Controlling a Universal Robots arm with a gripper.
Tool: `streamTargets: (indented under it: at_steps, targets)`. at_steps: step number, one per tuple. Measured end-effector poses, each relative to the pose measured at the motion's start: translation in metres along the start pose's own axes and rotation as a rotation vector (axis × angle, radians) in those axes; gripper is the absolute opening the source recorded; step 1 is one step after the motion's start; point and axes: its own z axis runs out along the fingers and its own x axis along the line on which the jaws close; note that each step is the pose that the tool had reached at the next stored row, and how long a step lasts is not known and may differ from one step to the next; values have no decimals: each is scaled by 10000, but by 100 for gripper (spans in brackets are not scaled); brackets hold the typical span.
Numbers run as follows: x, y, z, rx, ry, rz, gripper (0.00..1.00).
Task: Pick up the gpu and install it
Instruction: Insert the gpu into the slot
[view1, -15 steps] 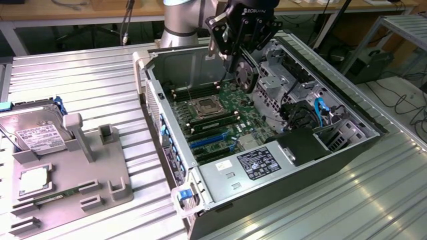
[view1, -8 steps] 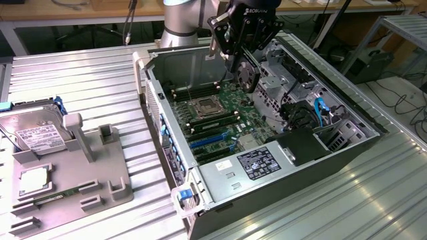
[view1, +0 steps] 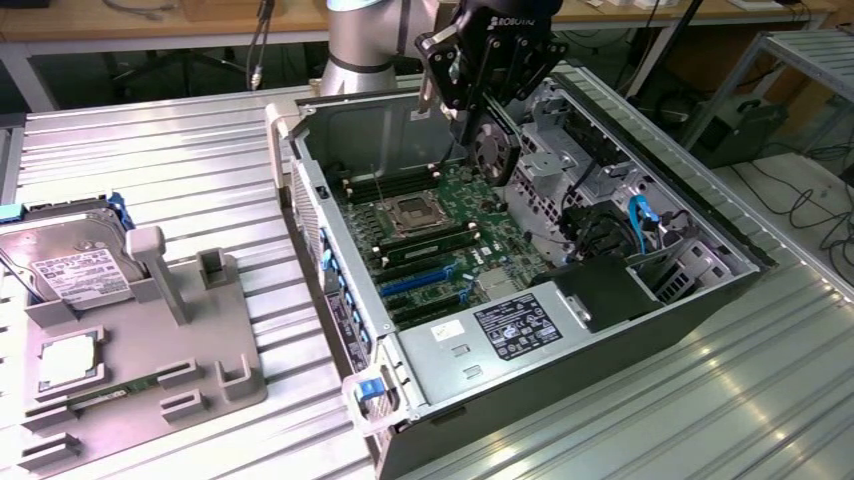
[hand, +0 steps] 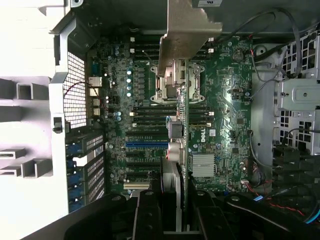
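The gpu (view1: 489, 150) hangs edge-down over the open computer case, its black fan facing the exterior view's left and its silver end bracket (view1: 427, 92) toward the case's back wall. My gripper (view1: 483, 110) is shut on the card's upper edge. In the wrist view the gpu (hand: 182, 150) shows edge-on, a thin green line with its silver bracket (hand: 187, 27) at the far end, above the motherboard (hand: 225, 100) near the CPU socket and memory slots. My gripper (hand: 180, 212) clamps the card with a black finger (hand: 147, 215) on either side. The card is well above the blue expansion slots (view1: 414, 280).
The case (view1: 694, 290) lies open on a ribbed metal table, with a power supply (view1: 514, 325) at its near end and drive bays with cables on the exterior view's right. A grey fixture (view1: 200, 340) on the exterior view's left holds a hard drive (view1: 74, 265) and a CPU (view1: 67, 362).
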Motion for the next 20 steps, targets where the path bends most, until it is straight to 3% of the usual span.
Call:
streamTargets:
  at_steps: [20]
  targets:
    - [0,0,0,1,4,-652,28]
